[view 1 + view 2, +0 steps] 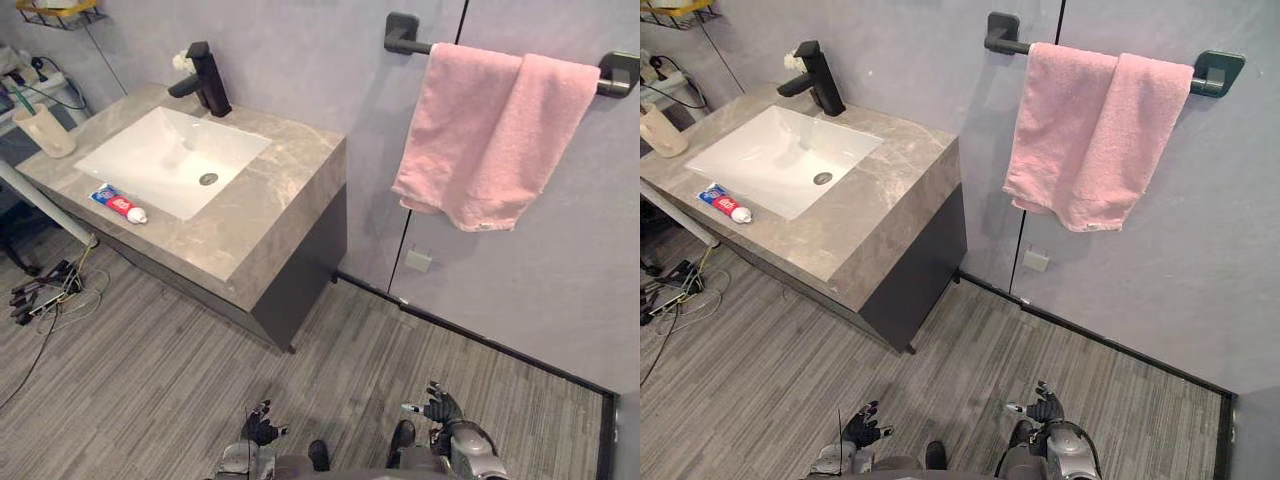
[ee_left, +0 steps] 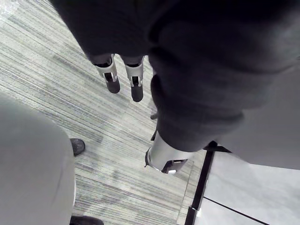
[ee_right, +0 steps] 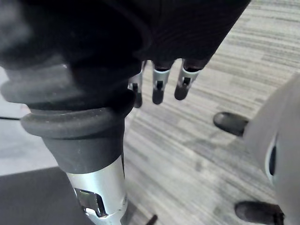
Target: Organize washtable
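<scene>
Left hand [image 1: 262, 426] and right hand [image 1: 440, 408] hang over the floor [image 1: 150, 370], fingers loosely straight, apparently empty. Eye views add a toothpaste tube [image 1: 118, 203] on the counter [image 1: 270, 200] beside the sink [image 1: 170, 155].

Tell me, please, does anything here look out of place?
The toothpaste tube lies flat on the counter at the basin's front rim, apart from the cup at the corner. The pink towel hangs unevenly.

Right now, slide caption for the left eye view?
Toothpaste tube lies on washtable beside basin, pink towel on wall rail; left hand and right hand hang open.
</scene>
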Motion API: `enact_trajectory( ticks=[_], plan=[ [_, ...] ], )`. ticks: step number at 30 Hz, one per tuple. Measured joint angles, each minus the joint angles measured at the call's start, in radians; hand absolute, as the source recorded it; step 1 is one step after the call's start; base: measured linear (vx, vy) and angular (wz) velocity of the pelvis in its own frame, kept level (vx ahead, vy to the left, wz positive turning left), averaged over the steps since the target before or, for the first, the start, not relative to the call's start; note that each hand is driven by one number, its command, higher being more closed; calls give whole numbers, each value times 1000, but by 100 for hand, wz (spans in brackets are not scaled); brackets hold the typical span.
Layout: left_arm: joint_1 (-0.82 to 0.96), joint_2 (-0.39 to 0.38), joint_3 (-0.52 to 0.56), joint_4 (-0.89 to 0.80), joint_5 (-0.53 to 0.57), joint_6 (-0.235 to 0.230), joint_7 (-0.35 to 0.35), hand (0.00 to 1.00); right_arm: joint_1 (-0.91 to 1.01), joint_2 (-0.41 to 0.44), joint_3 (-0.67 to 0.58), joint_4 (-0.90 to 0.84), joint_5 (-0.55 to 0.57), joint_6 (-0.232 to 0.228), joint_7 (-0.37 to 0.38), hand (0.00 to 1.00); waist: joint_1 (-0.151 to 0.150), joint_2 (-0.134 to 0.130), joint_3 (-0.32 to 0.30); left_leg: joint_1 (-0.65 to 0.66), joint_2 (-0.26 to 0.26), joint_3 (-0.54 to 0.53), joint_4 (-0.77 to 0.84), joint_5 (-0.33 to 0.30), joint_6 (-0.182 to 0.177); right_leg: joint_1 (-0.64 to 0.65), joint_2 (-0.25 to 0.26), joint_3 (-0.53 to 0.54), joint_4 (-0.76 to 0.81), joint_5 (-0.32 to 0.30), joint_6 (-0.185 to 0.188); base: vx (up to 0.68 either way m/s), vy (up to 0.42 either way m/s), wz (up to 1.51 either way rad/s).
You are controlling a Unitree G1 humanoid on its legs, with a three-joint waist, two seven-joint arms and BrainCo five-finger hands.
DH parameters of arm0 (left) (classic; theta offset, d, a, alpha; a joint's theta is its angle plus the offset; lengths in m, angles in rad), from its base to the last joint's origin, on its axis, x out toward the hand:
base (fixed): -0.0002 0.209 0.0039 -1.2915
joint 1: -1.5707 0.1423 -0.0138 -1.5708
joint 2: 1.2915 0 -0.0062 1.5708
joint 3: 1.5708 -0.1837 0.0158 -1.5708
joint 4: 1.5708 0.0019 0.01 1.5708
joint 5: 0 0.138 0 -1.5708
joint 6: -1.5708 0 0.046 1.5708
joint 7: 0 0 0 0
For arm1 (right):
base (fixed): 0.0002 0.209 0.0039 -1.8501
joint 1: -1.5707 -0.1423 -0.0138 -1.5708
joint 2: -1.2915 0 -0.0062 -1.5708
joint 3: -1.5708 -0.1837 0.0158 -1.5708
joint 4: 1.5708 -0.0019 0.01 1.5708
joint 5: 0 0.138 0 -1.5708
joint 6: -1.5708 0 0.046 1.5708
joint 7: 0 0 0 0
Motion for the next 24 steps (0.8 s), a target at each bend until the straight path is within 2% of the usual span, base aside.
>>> enact_trajectory(
  ticks=[3,4,5,6,11,12,15,16,18,19,20,21,22,23,24],
  plan=[
    [0,6,6,5,2,0,-1,0,11,3,18,6,-6,1,2,0,-3,-12,-7,-2,-2,-30,-8,13,1,-1,-1,-1,14,-16,10,-43,2,25],
    [0,10,11,12,2,0,-2,0,15,5,18,6,-6,2,3,0,-7,-17,-9,-3,0,-53,-20,24,3,-6,8,24,30,-37,18,-20,-39,58],
    [-2,13,18,21,3,0,-2,0,15,7,18,6,-6,2,3,0,-23,-26,-8,-9,-1,-85,-25,34,4,-18,37,111,51,-69,21,-20,-58,72],
    [-1,16,23,25,4,1,-3,0,16,7,18,6,-6,2,3,0,-29,-32,-10,-13,-3,-99,-29,39,2,-22,40,143,56,-73,16,10,-69,79],
    [-7,10,72,30,1,-2,-2,0,10,-1,18,7,-5,1,3,0,-1,-35,-15,-58,-2,-171,-40,59,-12,-25,54,88,30,-76,12,67,-35,41],
    [-10,8,81,30,0,-2,-2,0,10,-1,19,7,-5,1,4,0,0,-36,-15,-83,-6,-194,-15,66,-4,-26,52,68,26,-78,12,126,-33,81],
    [-12,1,84,-6,-7,0,0,0,4,0,17,7,-4,3,-3,0,6,-46,-3,-184,-34,-211,96,72,-12,-39,8,-3,108,-112,-10,94,-8,127],
    [-12,-1,83,-19,-14,0,1,0,-2,-2,16,6,-4,4,-5,0,6,-51,-3,-201,-36,-197,125,83,-27,-47,-9,-8,146,-127,-23,32,11,124],
    [4,4,79,-67,-21,-1,2,0,-30,13,15,-28,-5,3,-6,0,13,-62,-6,-205,-30,-142,78,124,-53,-65,-44,-39,191,-137,-49,-17,32,115],
    [4,12,80,-75,-21,0,1,0,-41,19,13,-42,-5,0,-6,0,10,-68,-2,-223,-21,-78,139,79,-24,-65,-53,-59,193,-148,-54,-11,22,71],
    [-1,12,82,-76,-21,1,0,0,-52,19,10,-60,-5,-4,-8,0,9,-71,-1,-246,2,10,266,-12,16,-59,-67,-94,202,-161,-42,12,0,55],
    [-1,6,80,-75,-21,3,0,0,-53,3,3,-86,-5,-6,-10,0,2,-71,-1,-247,46,88,373,-74,16,-61,-83,-132,234,-162,-40,6,16,80],
    [-11,-8,65,-74,-21,5,-4,0,-54,-8,-11,-85,-5,-6,-10,0,-18,-42,-7,-249,74,127,391,-87,3,-64,-105,-171,288,-162,-40,-30,61,84],
    [-18,-13,57,-76,-20,6,-5,0,-57,-21,-27,-79,-5,1,-11,0,-24,-41,-6,-255,65,143,388,-79,9,-74,-114,-181,325,-166,-37,-157,130,109],
    [-27,-19,24,-79,-19,6,-8,0,-49,-23,-35,-71,-5,6,-14,0,-36,-37,-8,-260,47,131,350,-69,23,-112,-103,-157,354,-196,-3,-148,134,110]
  ],
)
